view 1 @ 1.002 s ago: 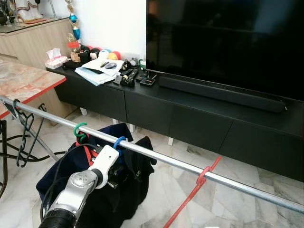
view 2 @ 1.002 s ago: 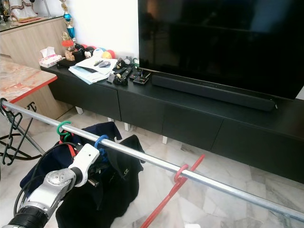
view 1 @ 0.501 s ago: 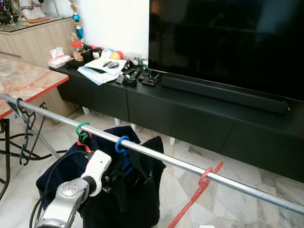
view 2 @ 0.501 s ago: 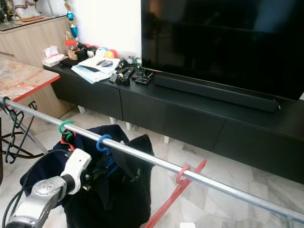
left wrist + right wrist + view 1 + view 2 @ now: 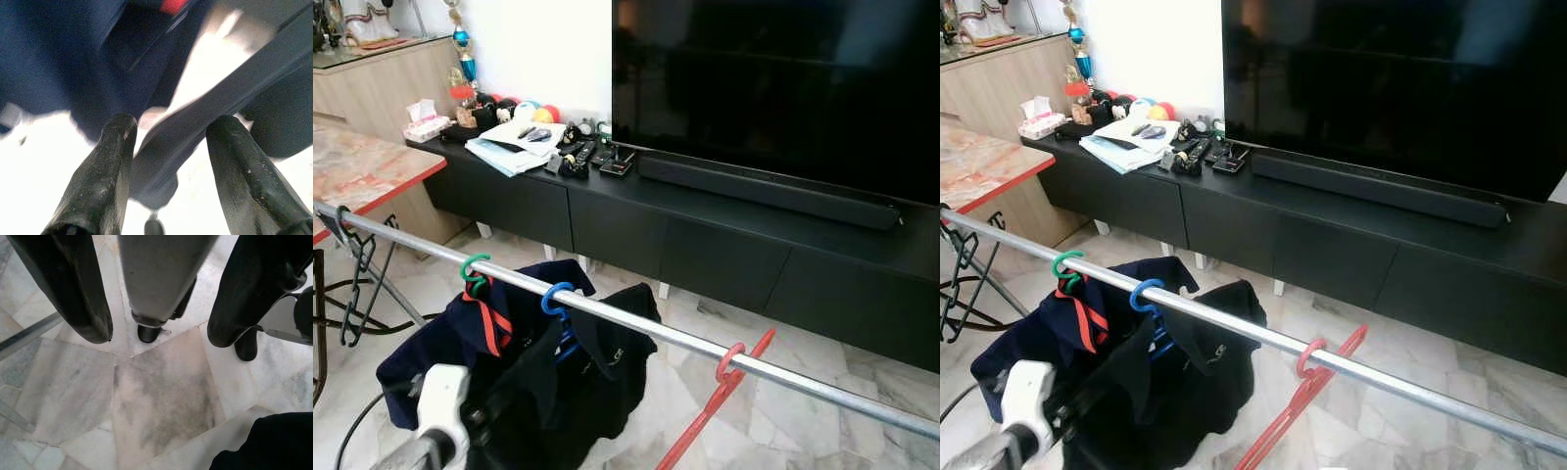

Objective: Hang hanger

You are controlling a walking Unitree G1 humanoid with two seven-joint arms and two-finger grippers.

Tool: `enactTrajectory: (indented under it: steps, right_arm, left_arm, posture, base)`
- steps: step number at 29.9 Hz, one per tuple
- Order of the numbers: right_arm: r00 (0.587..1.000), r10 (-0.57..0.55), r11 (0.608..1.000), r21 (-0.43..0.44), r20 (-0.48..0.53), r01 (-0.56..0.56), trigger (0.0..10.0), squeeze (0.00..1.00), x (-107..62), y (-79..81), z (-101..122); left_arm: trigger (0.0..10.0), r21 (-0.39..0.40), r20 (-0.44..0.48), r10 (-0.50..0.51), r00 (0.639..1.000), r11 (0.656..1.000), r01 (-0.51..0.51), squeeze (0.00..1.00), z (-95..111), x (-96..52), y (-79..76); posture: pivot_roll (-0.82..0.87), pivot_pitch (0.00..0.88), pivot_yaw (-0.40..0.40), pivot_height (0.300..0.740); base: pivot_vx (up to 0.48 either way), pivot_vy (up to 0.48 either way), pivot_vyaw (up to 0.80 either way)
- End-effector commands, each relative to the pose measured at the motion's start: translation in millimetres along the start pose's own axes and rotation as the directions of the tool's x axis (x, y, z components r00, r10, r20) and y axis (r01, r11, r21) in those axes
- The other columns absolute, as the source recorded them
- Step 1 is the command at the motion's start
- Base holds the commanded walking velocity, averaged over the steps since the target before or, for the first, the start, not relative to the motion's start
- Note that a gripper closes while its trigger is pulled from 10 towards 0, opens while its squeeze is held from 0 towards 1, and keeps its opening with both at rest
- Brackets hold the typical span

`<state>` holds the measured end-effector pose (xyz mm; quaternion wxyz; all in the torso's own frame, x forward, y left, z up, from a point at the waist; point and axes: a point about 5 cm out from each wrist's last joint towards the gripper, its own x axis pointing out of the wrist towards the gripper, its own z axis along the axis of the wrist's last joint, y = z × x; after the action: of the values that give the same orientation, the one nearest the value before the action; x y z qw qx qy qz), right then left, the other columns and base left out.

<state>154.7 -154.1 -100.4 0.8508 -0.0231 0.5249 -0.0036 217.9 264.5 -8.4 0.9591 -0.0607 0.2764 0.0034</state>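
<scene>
The left gripper (image 5: 168, 147) has its two black fingers (image 5: 105, 176) spread apart with nothing clamped between them; beyond them hangs dark navy cloth, blurred. Its white wrist (image 5: 440, 406) sits low at the near left, in front of the lower left part of the dark garments (image 5: 558, 382). Those garments hang from a blue hanger hook (image 5: 554, 298) and a green hanger hook (image 5: 473, 268) on the metal rail (image 5: 646, 331). Farther right on the rail hangs an empty red hanger (image 5: 720, 397). The right gripper (image 5: 159, 333) points at the marble floor (image 5: 156, 396), fingers apart and empty.
</scene>
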Motion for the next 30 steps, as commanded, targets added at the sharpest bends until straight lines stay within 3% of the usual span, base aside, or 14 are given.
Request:
enactTrajectory:
  steps: [1, 3, 7, 9, 12, 16, 21, 30]
  right_arm:
    - [1.0, -0.011, 1.0, -0.003, 0.005, 0.011, 10.0, 0.0, 0.0, -1.4, 0]
    - [1.0, -0.012, 1.0, -0.002, 0.004, 0.012, 10.0, 0.0, 0.0, -1.1, 0]
    - [1.0, -0.017, 1.0, -0.003, 0.001, 0.017, 10.0, 0.0, -0.1, -5.7, -1]
    - [1.0, -0.022, 1.0, -0.003, 0.002, 0.022, 10.0, 0.0, -0.1, -9.9, 0]
    - [1.0, -0.027, 1.0, -0.002, 0.004, 0.027, 10.0, 0.0, 0.0, -13.8, 2]
    - [0.999, -0.036, 0.999, -0.009, 0.008, 0.036, 10.0, 0.0, -0.2, -22.7, 4]
    - [1.0, -0.025, 0.999, -0.045, -0.005, 0.025, 10.0, 0.0, -1.1, -25.3, -3]
    - [0.999, -0.028, 1.0, 0.0, -0.019, 0.028, 10.0, 0.0, -1.7, -24.9, -9]
  left_arm:
    - [10.0, 0.019, -0.098, 0.045, 0.994, 0.999, -0.043, 0.0, -19, -3.0, 7.7]
    - [10.0, 0.092, -0.216, 0.047, 0.975, 0.995, -0.028, 0.0, -46, -5.0, 3.6]
    - [10.0, 0.119, -0.294, 0.079, 0.952, 0.992, -0.045, 0.0, -65, -7.0, 0.9]
    - [10.0, 0.2, -0.405, 0.12, 0.907, 0.979, -0.041, 0.0, -87, -11.3, -5.8]
    - [10.0, 0.203, -0.463, 0.113, 0.879, 0.979, -0.019, 0.0, -101, -13.6, -15.4]
    - [10.0, 0.212, -0.501, 0.115, 0.858, 0.977, -0.007, 0.0, -107, -13.3, -23.3]
    - [10.0, 0.19, -0.496, 0.129, 0.859, 0.981, -0.038, 0.0, -108, -10.9, -25.5]
    - [10.0, 0.205, -0.516, 0.133, 0.846, 0.978, -0.028, 0.0, -109, -11.3, -24.5]
  posture:
    - [0.09, 0.0, 0.019, 0.74]
    - [0.09, 0.0, 0.017, 0.74]
    - [0.09, 0.0, 0.017, 0.74]
    - [0.09, 0.0, 0.018, 0.74]
    - [0.08, 0.0, 0.021, 0.74]
    - [0.07, 0.0, 0.023, 0.74]
    - [0.07, 0.0, 0.023, 0.74]
    - [0.07, 0.0, 0.029, 0.74]
  base:
    - [0.0, 0.0, 0.0]
    - [0.0, 0.0, 0.0]
    - [0.0, 0.0, 0.0]
    - [0.0, 0.0, 0.0]
    - [0.0, 0.0, 0.0]
    - [0.0, 0.292, 0.0]
    - [0.0, 0.48, 0.32]
    - [0.0, 0.48, 0.16]
